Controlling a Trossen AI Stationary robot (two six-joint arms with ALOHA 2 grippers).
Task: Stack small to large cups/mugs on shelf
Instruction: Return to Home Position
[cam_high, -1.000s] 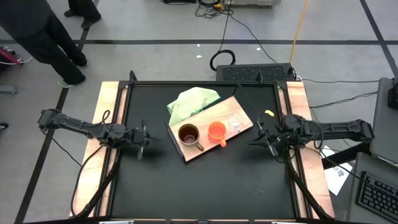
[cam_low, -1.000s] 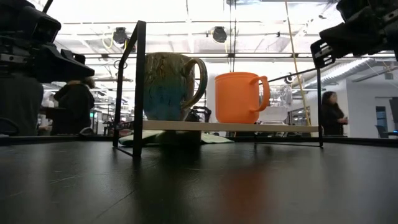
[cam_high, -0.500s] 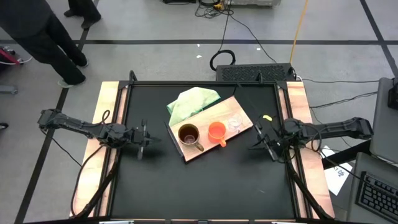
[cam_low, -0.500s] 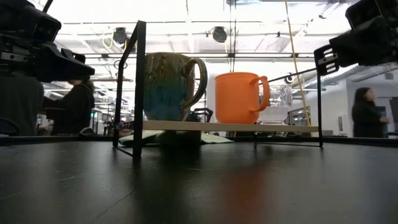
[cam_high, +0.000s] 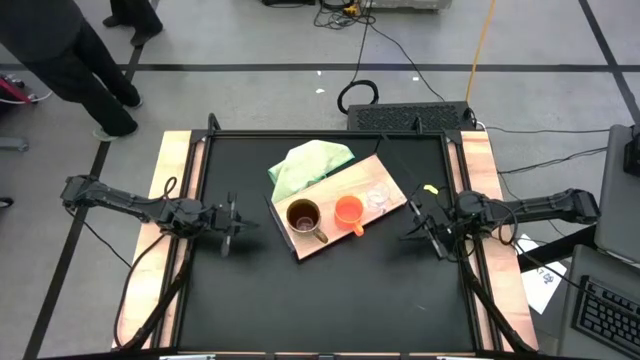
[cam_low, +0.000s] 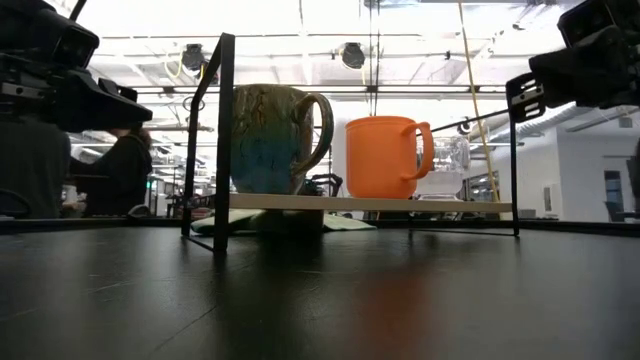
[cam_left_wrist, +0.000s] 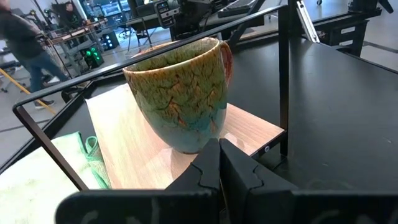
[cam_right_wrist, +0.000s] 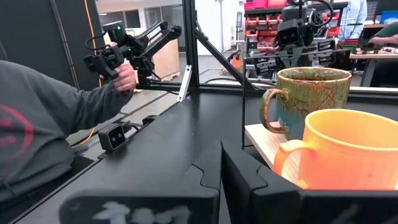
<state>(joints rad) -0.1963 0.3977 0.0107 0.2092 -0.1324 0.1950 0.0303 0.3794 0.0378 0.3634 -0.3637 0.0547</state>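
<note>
Moved since earlier frame: right gripper (cam_high: 418, 225) has drawn a little back toward its own side of the black bench (cam_high: 320, 300); left gripper (cam_high: 228, 222) and all three cups are unchanged.
Jaws: both pairs pressed together, holding nothing.
Gripper positions: left is left of the shelf, facing the mug; right is near the shelf's right corner, clear of it.
Step in hand: judged to be the retreat to rest, placing being complete.
Next move: calls for both arms to pull outward, clear of the shelf's dark uprights.
Cups: brown-green glazed ceramic mug with handle (cam_high: 303, 216), orange plastic handled cup (cam_high: 348, 210), small clear glass cup (cam_high: 378, 197); upright, in a row from large to small.
Shelf: flat light-brown wooden board (cam_high: 352, 180), raised on a dark frame, set diagonally mid-bench beside a crumpled pale green cloth (cam_high: 310, 165).
</note>
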